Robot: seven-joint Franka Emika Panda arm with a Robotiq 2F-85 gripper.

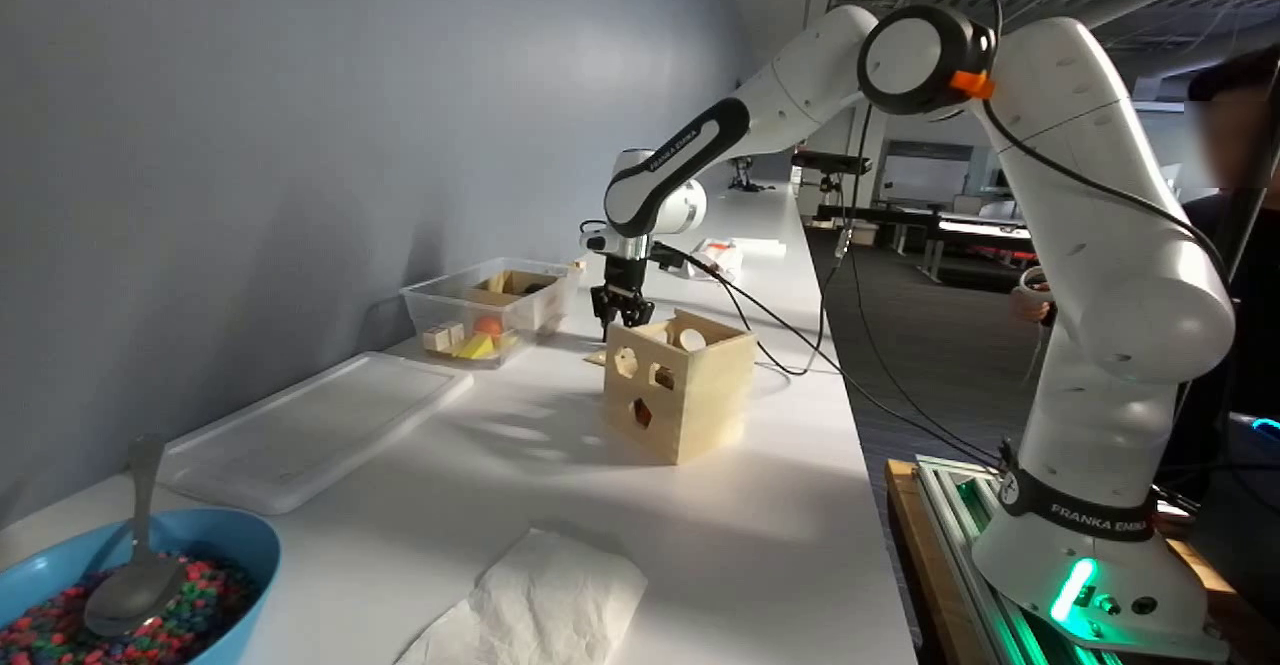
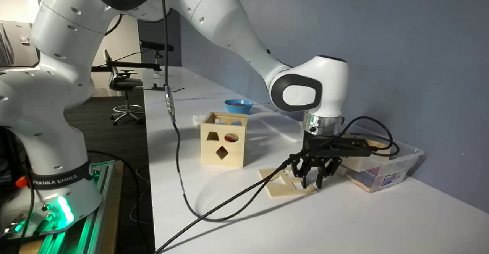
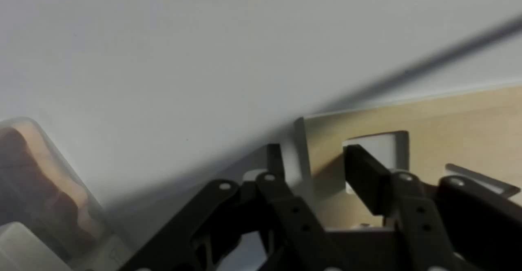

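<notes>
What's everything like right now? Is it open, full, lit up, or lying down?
Wooden panel: lying flat
Hand: partly open, at the panel's edge
Wooden box: standing upright, top open
Clear bin: open, blocks inside
Plastic lid: off the bin, lying flat
Blue bowl: colourful bits inside
Spoon: resting in the bowl
Paper: creased, lying down
Base light: glowing green

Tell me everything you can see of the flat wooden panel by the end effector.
The wooden panel is pale and thin, with several cutouts, including a squarish hole. It lies flat on the white table, apart from the wooden box and clear bin. The end effector straddles one edge, jaws open, one finger at that hole; whether it touches the wood is unclear.
</notes>
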